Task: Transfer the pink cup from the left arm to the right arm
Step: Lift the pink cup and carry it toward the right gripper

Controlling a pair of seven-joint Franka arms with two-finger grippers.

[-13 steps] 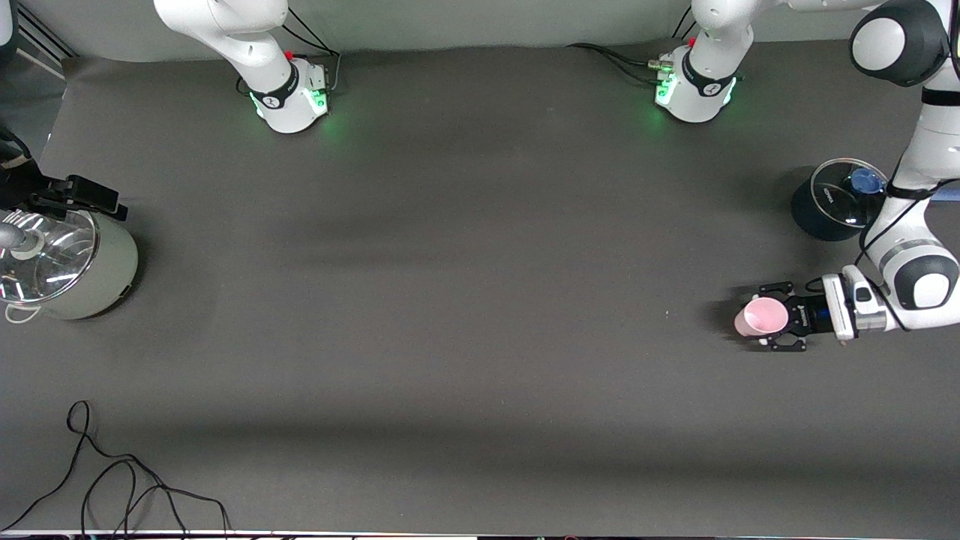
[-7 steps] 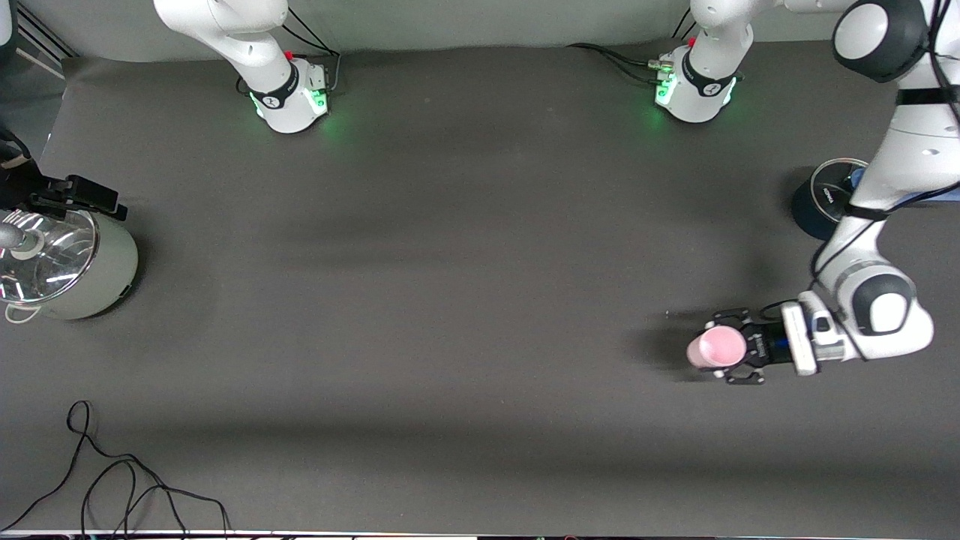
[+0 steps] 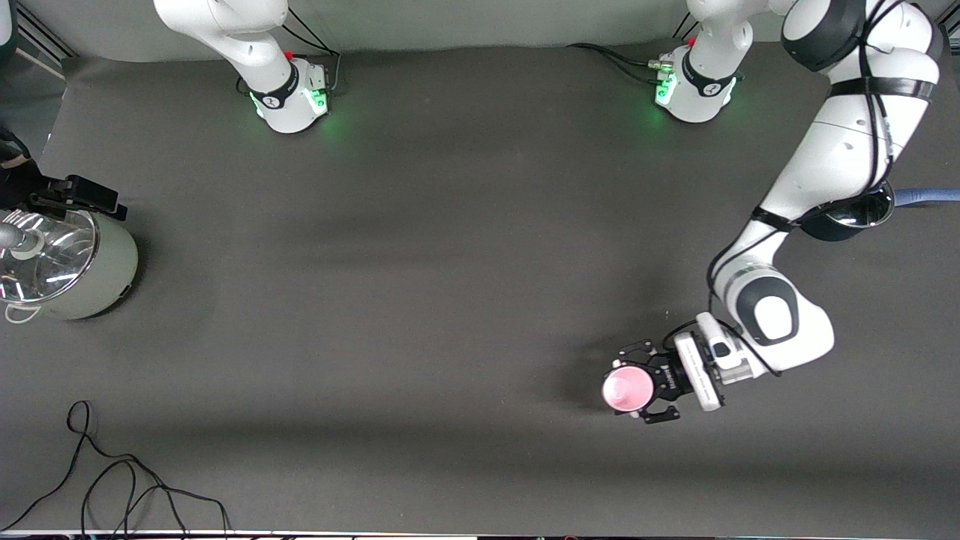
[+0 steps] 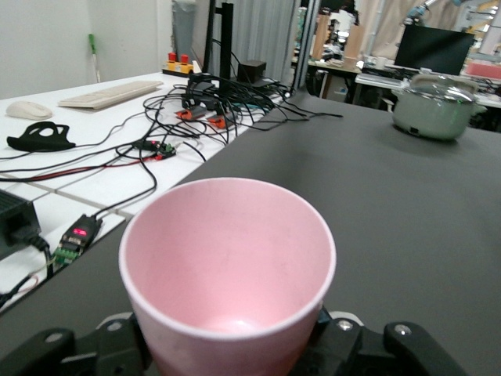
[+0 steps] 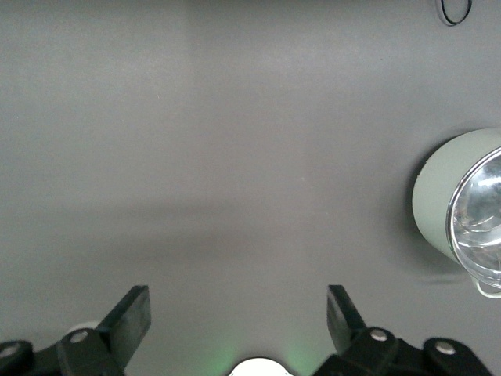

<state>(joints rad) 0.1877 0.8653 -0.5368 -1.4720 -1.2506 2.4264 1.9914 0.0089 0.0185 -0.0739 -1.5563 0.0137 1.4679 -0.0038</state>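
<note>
The pink cup (image 3: 628, 388) is clamped between the black linkage fingers of my left gripper (image 3: 636, 387), which is shut on its lower body. It hangs over bare dark table, toward the left arm's end. In the left wrist view the pink cup (image 4: 227, 258) fills the foreground with its mouth open and nothing inside, above the left gripper (image 4: 227, 348). My right gripper (image 5: 239, 301) shows at the left edge of the front view. In its own wrist view it stands open with nothing between its fingers (image 5: 133, 312), high over the table near its base.
A pale green pot with a glass lid (image 3: 71, 262) stands at the right arm's end, seen also as the pot (image 5: 450, 196). A dark pot (image 3: 851, 217) sits partly hidden under the left arm. A black cable (image 3: 112, 480) lies by the front edge.
The left arm has swung the pink cup from the table's end toward its middle, and the cup's mouth now faces up. The right gripper stays open and still.
</note>
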